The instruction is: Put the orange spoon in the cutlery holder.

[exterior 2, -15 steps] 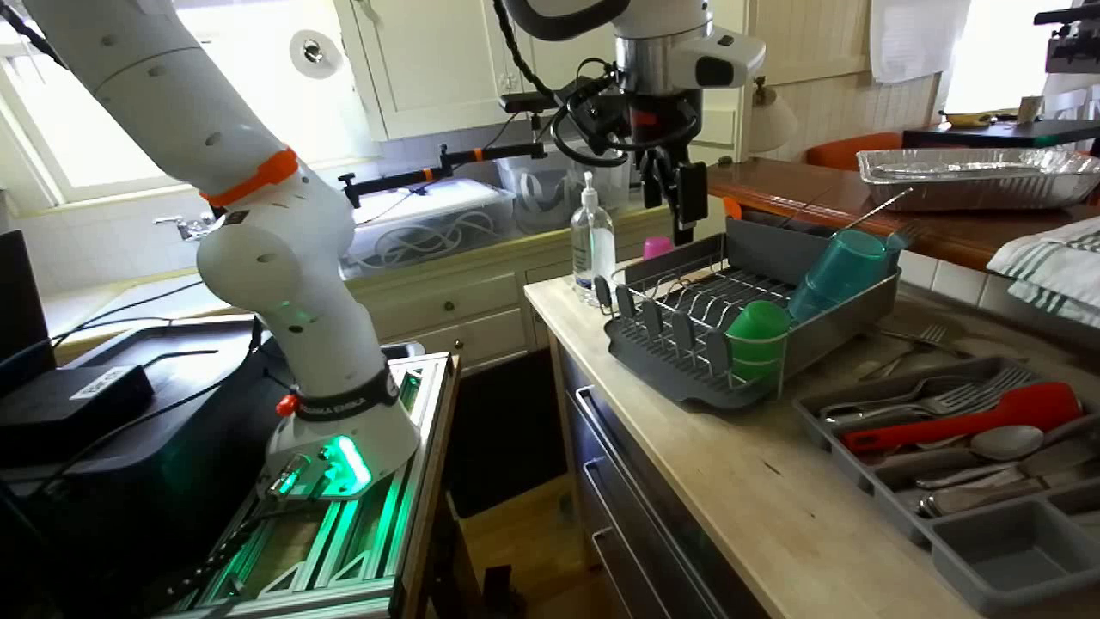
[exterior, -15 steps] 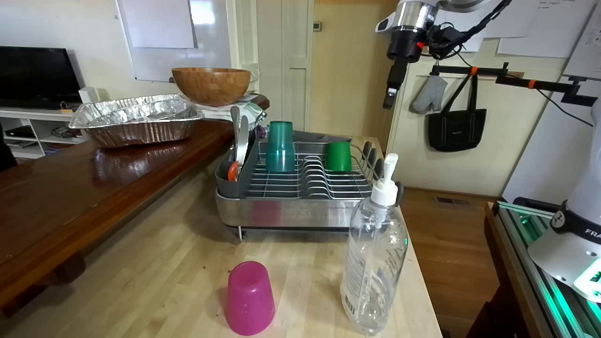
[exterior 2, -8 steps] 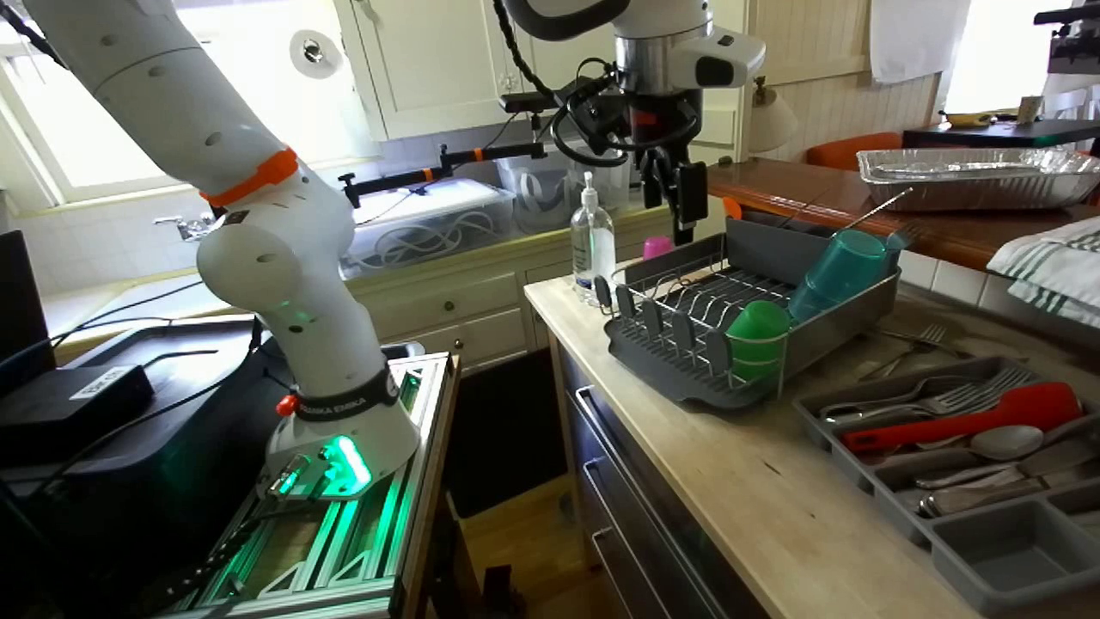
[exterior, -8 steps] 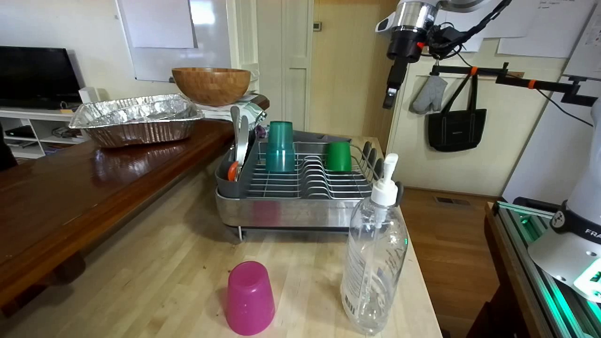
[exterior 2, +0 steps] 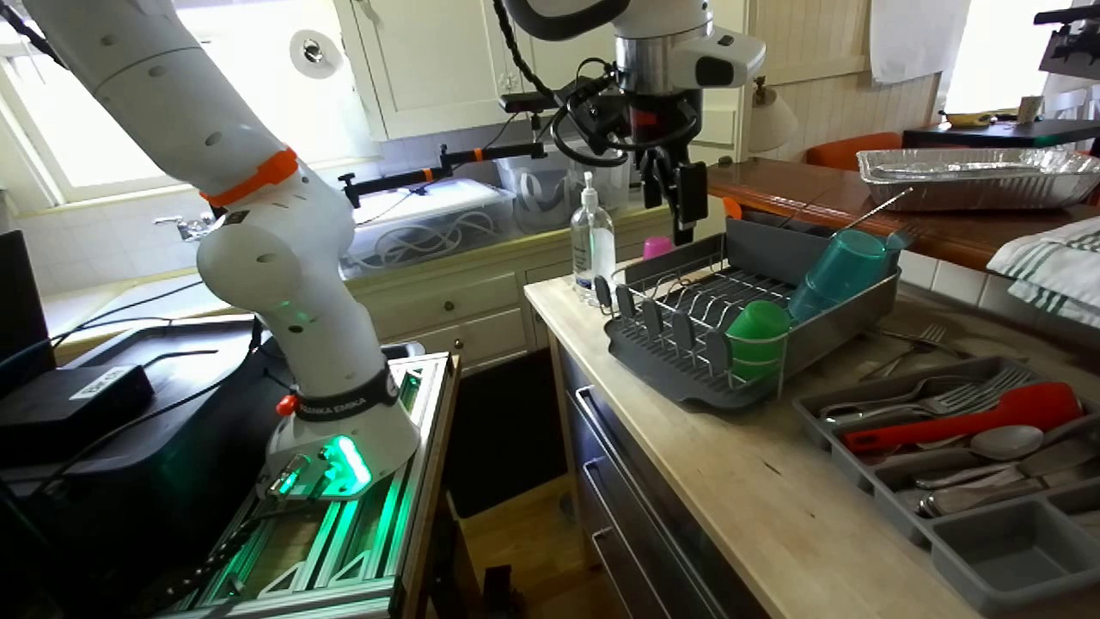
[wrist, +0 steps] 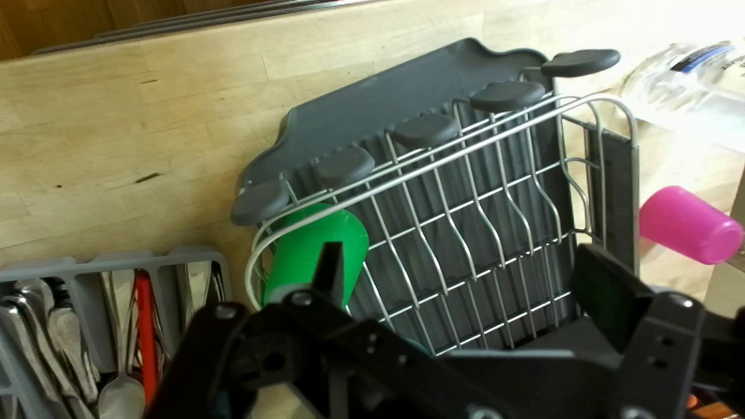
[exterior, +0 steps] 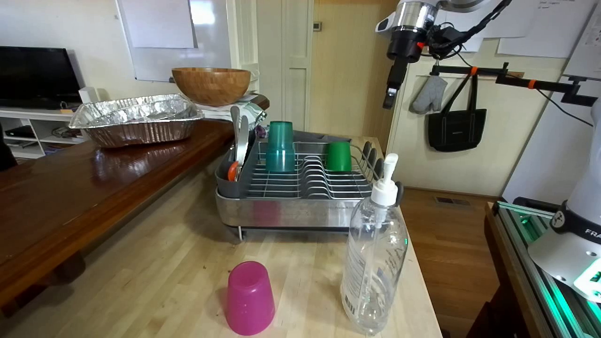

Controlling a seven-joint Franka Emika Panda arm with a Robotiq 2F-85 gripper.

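The cutlery holder (exterior: 230, 187) is the narrow grey compartment on one side of the wire dish rack (exterior: 296, 211); it also shows in an exterior view (exterior 2: 778, 249). A bright orange piece, seemingly the orange spoon (exterior: 233, 172), pokes above the rim at one end of the holder, beside upright metal cutlery. It also shows in an exterior view (exterior 2: 731, 208) and as a small spot in the wrist view (wrist: 692, 401); its lower part is hidden. My gripper (wrist: 460, 256) is wide open and empty above the rack. It shows high up in both exterior views (exterior: 389, 99) (exterior 2: 677, 206).
A teal cup (exterior 2: 842, 273) and a green cup (exterior 2: 758, 340) stand in the rack. A pink cup (exterior: 250, 300) and a clear pump bottle (exterior: 375, 267) stand on the counter. A grey cutlery tray (exterior 2: 1001, 550) lies beside the rack. A raised brown ledge (exterior: 117, 173) runs alongside.
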